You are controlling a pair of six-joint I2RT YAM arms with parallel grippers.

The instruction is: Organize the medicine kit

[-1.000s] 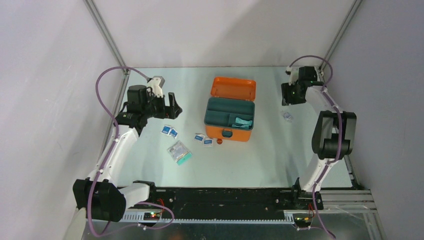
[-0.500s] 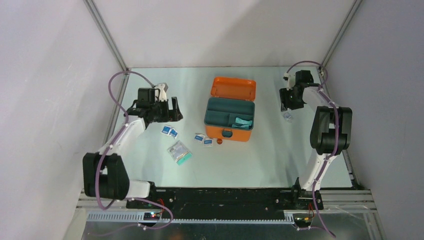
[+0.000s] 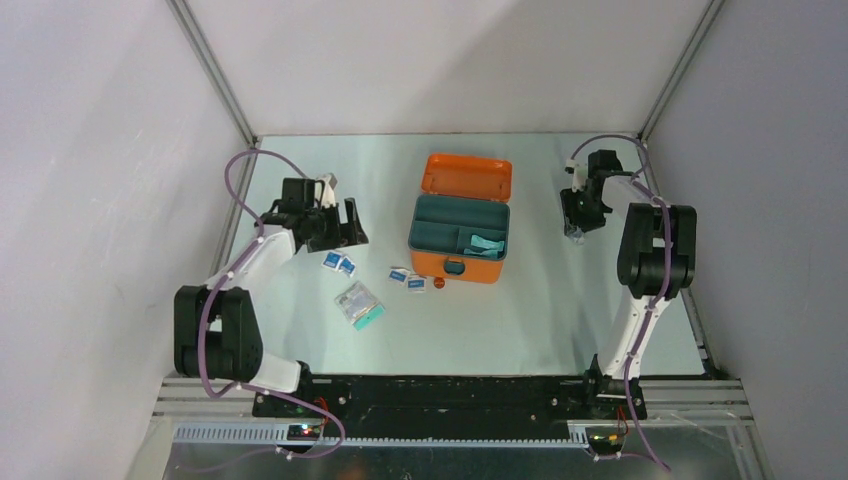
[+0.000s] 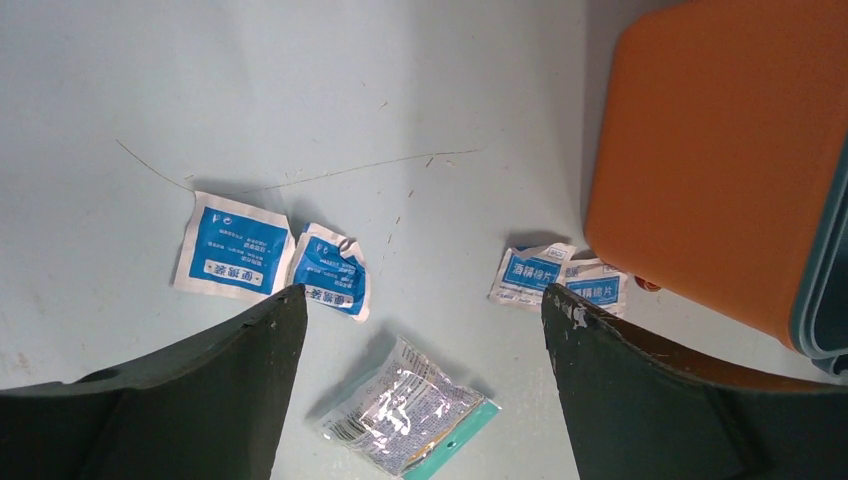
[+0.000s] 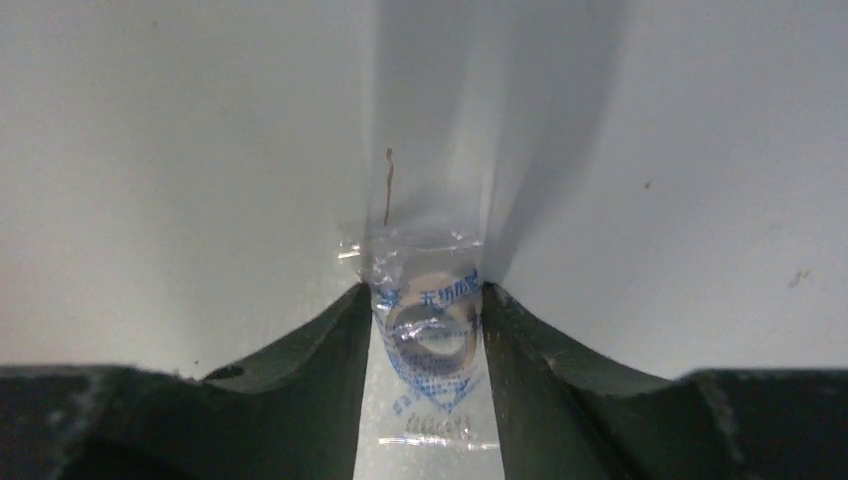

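The medicine kit is an orange box standing open at the table's middle, lid tipped back, with a teal tray inside. Its orange wall fills the right of the left wrist view. My left gripper hovers open to its left, over blue-white packets and a clear bag with a teal strip; nothing sits between its jaws. My right gripper is down on the table right of the kit. There its fingers press both sides of a clear packet holding a tape roll.
Two blue-white packets lie left of the kit, two more by its front left corner, next to a small red item. The clear bag lies nearer the front. Walls close the table at left, right and back.
The left arm lowered toward the packets. The right gripper came down and toward the front over the clear packet, and its jaws narrowed onto it.
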